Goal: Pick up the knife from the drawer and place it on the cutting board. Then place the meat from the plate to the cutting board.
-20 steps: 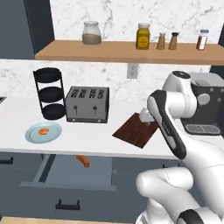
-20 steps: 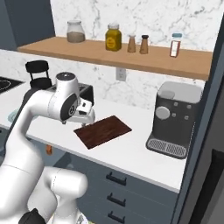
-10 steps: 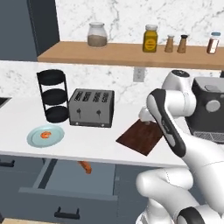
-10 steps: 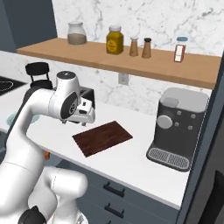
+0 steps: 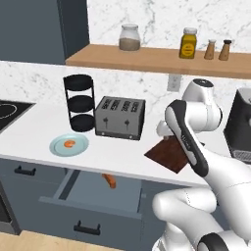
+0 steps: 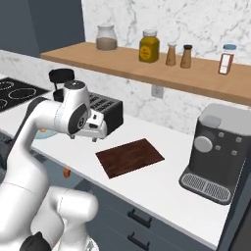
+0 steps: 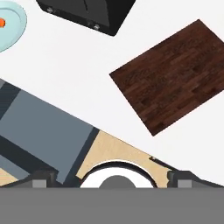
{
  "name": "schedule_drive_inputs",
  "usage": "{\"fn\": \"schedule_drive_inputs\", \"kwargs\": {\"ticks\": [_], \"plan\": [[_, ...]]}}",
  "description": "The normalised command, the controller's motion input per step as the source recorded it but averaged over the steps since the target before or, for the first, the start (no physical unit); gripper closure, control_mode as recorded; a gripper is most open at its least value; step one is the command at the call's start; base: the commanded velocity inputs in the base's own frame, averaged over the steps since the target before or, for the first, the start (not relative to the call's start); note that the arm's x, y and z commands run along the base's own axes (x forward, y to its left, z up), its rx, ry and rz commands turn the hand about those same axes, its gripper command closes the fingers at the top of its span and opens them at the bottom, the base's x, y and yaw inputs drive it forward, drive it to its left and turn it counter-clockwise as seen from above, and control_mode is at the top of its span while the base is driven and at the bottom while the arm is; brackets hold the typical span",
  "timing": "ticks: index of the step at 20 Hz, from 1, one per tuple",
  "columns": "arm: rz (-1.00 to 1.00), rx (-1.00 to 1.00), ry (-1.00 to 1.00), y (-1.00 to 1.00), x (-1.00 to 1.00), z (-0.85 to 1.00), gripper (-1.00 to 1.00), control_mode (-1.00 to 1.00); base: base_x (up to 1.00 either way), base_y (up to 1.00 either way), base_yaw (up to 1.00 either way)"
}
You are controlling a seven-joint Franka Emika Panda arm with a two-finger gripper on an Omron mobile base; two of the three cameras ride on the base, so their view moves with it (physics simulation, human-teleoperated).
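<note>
The jaws [image 7: 112, 177] stand wide apart and empty, high over the white counter [image 7: 78, 78], with the dark reddish-brown wooden cutting board [image 7: 173, 74] at upper right of the hand view. The first step is barely begun: the small orange-handled knife [image 5: 110, 181] lies in the open slate-blue drawer [image 5: 93, 196] at lower centre of the left base view, the orange-red meat [image 5: 70, 144] on the pale blue-green plate [image 5: 58, 147] at left. Next, the hand must probably swing down into the drawer and line up across the handle.

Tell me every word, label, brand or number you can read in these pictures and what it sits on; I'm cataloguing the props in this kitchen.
No text reads anywhere.
Yellow jar on the shelf: a dark mark on its label, too blurred to read.
Small white bottle with a red band: no legible print.
Coffee machine: plain round knobs, no markings.
Toaster, cutting board, plate: blank.
</note>
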Motion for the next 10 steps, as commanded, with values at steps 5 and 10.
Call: {"fn": "schedule_drive_inputs", "kwargs": {"ticks": [5,10], "plan": [[0.02,-0.01,0.00,0.03,0.00,-0.02,-1.00,-1.00,0.02,0.03,0.25],[-0.01,0.00,0.00,0.09,0.00,-0.05,-1.00,-1.00,0.00,0.00,0.00]]}}
